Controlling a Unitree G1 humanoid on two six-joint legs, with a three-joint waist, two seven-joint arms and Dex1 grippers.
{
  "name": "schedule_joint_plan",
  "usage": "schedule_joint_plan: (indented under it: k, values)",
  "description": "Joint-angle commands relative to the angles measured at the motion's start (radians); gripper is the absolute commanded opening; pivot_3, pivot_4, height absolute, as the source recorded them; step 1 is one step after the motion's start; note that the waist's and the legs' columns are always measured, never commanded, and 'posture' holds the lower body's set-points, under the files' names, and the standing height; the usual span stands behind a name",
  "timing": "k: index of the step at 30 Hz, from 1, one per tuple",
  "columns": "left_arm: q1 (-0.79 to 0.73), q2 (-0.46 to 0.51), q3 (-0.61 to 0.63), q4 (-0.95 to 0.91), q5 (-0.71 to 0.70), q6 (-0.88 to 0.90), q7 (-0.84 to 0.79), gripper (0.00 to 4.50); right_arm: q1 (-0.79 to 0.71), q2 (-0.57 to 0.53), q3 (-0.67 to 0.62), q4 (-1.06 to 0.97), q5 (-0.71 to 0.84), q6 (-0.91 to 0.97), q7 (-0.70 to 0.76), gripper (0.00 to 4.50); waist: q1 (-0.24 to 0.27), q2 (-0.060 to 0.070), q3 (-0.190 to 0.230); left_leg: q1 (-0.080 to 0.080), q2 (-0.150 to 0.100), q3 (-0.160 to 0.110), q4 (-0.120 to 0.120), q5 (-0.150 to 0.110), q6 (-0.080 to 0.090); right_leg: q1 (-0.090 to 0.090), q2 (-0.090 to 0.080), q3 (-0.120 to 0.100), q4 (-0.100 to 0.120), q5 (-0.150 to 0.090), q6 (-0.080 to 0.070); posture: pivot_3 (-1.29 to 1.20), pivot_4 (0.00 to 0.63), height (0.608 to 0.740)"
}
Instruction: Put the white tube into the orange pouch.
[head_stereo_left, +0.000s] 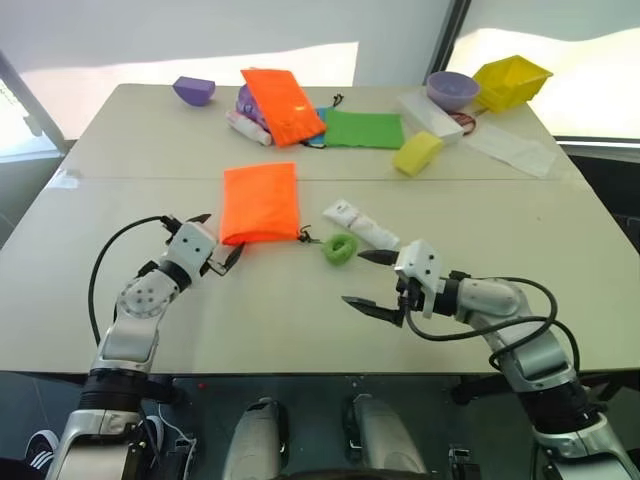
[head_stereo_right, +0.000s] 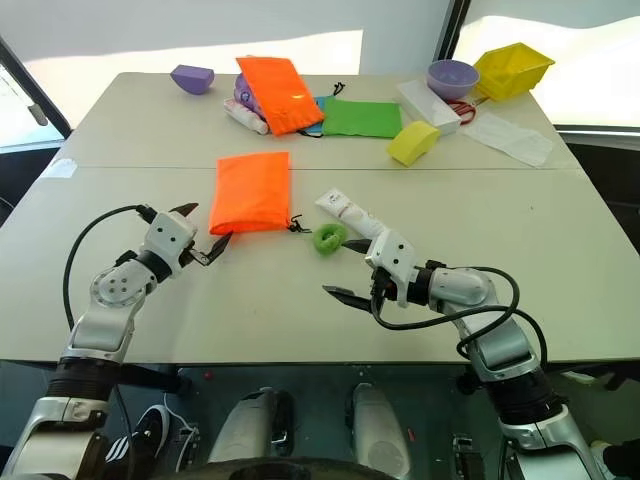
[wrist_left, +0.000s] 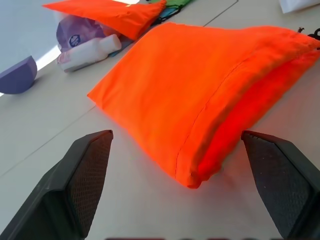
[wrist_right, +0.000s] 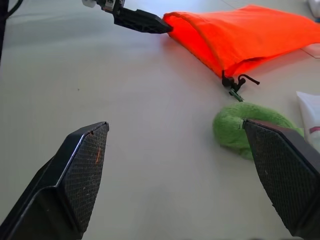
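White plastic squeeze tube (head_stereo_left: 361, 226) with faint pink print lies flat and unheld on a pale beige table (head_stereo_left: 300, 320), between a green fuzzy ring (head_stereo_left: 340, 248) and the right gripper (head_stereo_left: 372, 281).

Bright light falls across the table's far edge, where a second orange pouch (head_stereo_left: 283, 104), a green pouch (head_stereo_left: 363, 129) and a yellow bin (head_stereo_left: 511, 80) sit. The flat bright orange fabric pouch (head_stereo_left: 260, 203), dark cord at its near end, lies beside the ring. The left gripper (head_stereo_left: 218, 242) has jaws spread wide at the pouch's near corner, empty; the right gripper likewise gapes, holding nothing.
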Motion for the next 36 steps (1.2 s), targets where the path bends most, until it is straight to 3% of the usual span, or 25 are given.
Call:
schedule_joint_plan:
  k: [1,5,8,15,24,28,36]
  values:
    - [-0.040,0.003,0.012,0.021,0.006,-0.033,0.027,4.44,-0.009,0.008,-0.017,-0.017,-0.001,-0.015,-0.012,4.47,-0.001,0.000,0.000,0.000,0.000,0.000,0.000,0.000,0.000,0.000,0.000,0.000,0.000,0.001,0.001,0.00,0.150,0.740]
    - [-0.069,0.007,-0.006,0.069,0.040,-0.054,0.053,4.44,-0.007,0.011,-0.016,-0.007,-0.020,-0.030,-0.030,4.47,-0.001,0.000,0.000,0.000,0.000,0.000,0.000,0.000,0.000,0.000,0.001,0.000,0.000,0.001,0.002,0.00,0.150,0.740]
    - [-0.074,-0.005,-0.014,0.076,0.032,-0.040,0.045,3.66,-0.013,0.017,-0.024,0.006,-0.029,-0.038,-0.049,4.50,-0.001,0.000,0.000,0.000,0.000,0.000,0.000,0.000,0.000,0.000,0.001,0.000,0.000,0.001,0.002,0.00,0.150,0.740]
    - [-0.043,-0.019,-0.029,0.045,-0.003,-0.023,-0.014,0.14,-0.015,0.019,-0.027,0.022,-0.052,-0.066,-0.070,4.50,-0.001,0.000,0.000,0.000,0.000,0.000,0.000,0.000,0.000,0.000,0.001,0.000,0.000,0.001,0.002,0.00,0.150,0.740]
    - [0.030,0.001,-0.037,-0.094,-0.065,0.049,-0.126,0.06,-0.082,0.028,-0.060,0.082,-0.081,0.013,-0.160,4.50,-0.003,0.000,0.000,0.000,0.000,0.001,0.000,0.000,0.000,0.000,0.000,0.000,0.000,0.001,0.002,0.00,0.150,0.740]
    - [0.037,-0.005,-0.026,-0.131,-0.066,0.073,-0.112,0.06,-0.181,0.029,-0.078,0.102,-0.119,0.220,-0.273,4.50,-0.002,0.000,0.000,0.000,0.000,0.000,0.000,0.000,0.000,0.000,-0.001,0.000,0.001,0.001,0.001,0.00,0.150,0.740]
    - [0.033,-0.020,-0.038,-0.135,-0.043,0.074,-0.072,0.06,-0.310,0.010,-0.062,0.180,-0.115,0.496,-0.269,4.50,-0.002,0.000,0.000,0.000,0.000,0.000,0.000,0.000,0.000,0.000,-0.001,0.000,0.000,0.000,0.000,0.00,0.150,0.740]
